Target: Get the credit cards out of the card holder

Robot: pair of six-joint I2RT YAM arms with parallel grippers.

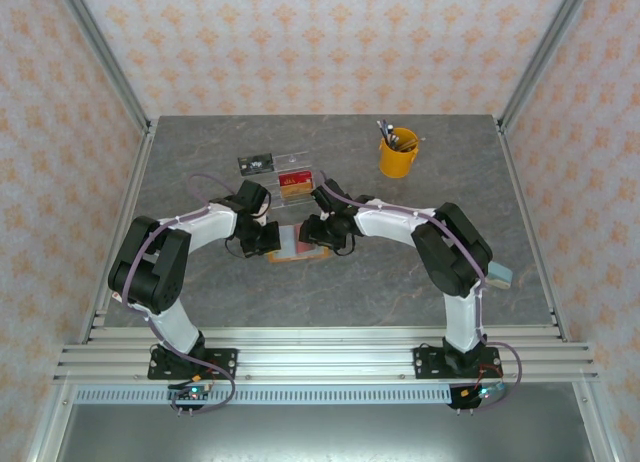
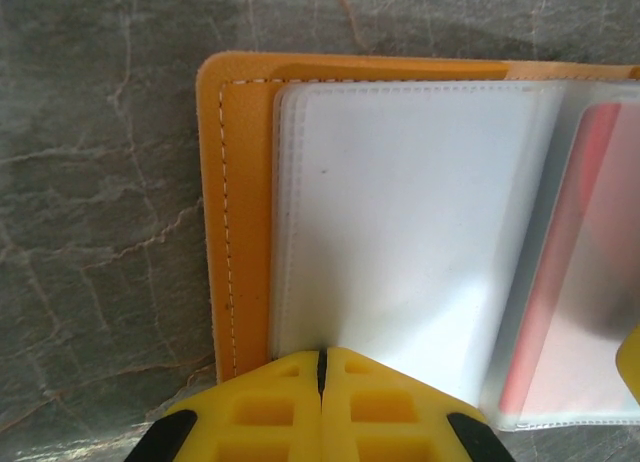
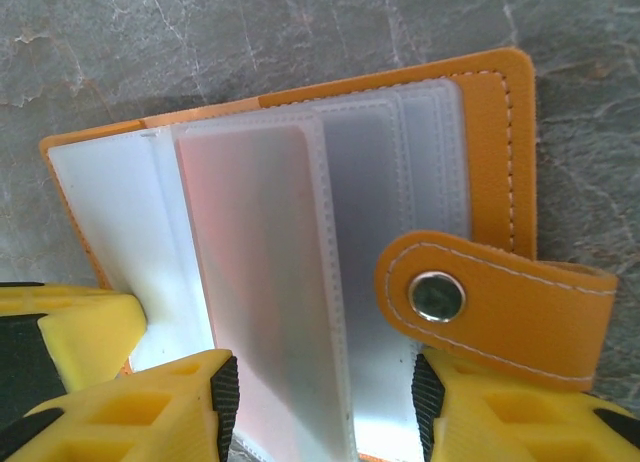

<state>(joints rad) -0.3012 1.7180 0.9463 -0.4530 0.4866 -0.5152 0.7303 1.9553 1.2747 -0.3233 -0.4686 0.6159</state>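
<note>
**A:** Where is the card holder (image 1: 298,246)?

**B:** Lying open on the counter (image 1: 420,272), between the two arms; its clear sleeves (image 2: 400,232) face up.

**A:** How will it handle?

**B:** Light and floppy, I'd judge; the sleeves look soft and slick, while the red card (image 3: 258,282) inside is thin but stiff. I'd take the card by its edge at the sleeve's mouth, with the holder pinned down.

**A:** And the hands?

**B:** The left hand (image 2: 321,362) has its fingers pressed together at a white sleeve's near edge; whether anything is pinched I cannot tell. The right hand (image 3: 325,407) stands with its jaws apart, astride the red card's sleeve.

**A:** What about the views?

**B:** The right wrist shows the snap tab (image 3: 495,302); the overhead gives the layout, with a clear tray (image 1: 295,177) beyond the holder.
</note>
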